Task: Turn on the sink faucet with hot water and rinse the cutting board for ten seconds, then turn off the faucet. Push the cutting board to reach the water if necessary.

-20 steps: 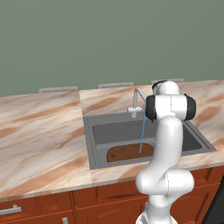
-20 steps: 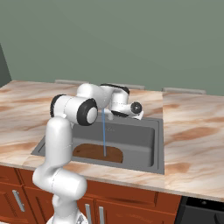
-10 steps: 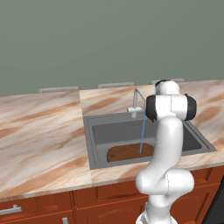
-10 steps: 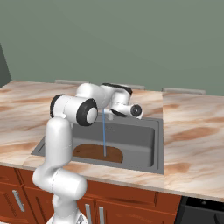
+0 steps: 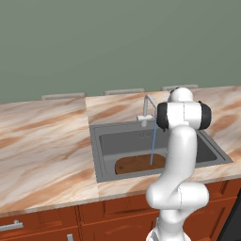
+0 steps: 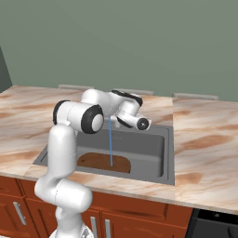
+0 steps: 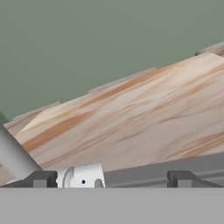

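Hand view: the gripper [image 7: 112, 178] is spread wide, its 2 tips apart and holding nothing, with the faucet [image 7: 81, 175] base between them. Water [image 5: 153, 143] falls from the spout onto the board [image 5: 140, 164] lying in the sink [image 5: 101, 150].

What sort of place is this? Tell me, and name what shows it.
A kitchen, rendered rather than real: a dark metal sink set into a marbled stone counter, a faucet running water onto a cutting board, and wooden cabinets below.
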Motion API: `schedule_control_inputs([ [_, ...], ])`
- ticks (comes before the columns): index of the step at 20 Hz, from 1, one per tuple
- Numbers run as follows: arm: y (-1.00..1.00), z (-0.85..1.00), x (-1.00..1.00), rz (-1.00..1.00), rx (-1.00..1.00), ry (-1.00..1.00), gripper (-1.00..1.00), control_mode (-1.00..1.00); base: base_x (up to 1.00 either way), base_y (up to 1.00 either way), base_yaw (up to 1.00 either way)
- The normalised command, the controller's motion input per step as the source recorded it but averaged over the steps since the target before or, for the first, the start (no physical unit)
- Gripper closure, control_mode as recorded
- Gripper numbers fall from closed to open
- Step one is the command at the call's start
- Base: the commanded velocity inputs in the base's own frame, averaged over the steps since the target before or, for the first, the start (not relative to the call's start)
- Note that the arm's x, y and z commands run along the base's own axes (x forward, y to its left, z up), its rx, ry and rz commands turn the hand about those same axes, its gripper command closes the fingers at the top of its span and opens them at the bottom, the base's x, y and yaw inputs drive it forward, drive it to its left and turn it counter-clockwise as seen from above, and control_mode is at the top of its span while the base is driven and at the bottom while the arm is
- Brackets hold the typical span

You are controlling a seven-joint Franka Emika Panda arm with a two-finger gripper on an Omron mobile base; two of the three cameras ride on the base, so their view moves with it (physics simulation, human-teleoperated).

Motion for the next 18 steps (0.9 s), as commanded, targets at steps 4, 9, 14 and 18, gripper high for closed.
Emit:
schedule_control_inputs([
  [4,0.1,0.0,0.0,0.0,0.0,0.0,-1.0,-1.0,0.0,0.0,0.0],
  [9,0.14,0.0,0.0,0.0,0.0,0.0,-1.0,-1.0,0.0,0.0,0.0],
  [14,0.11,0.0,-0.03,0.01,0.0,0.0,-1.0,-1.0,0.0,0.0,0.0],
  [18,0.09,0.0,-0.05,0.02,0.0,0.0,-1.0,-1.0,0.0,0.0,0.0],
])
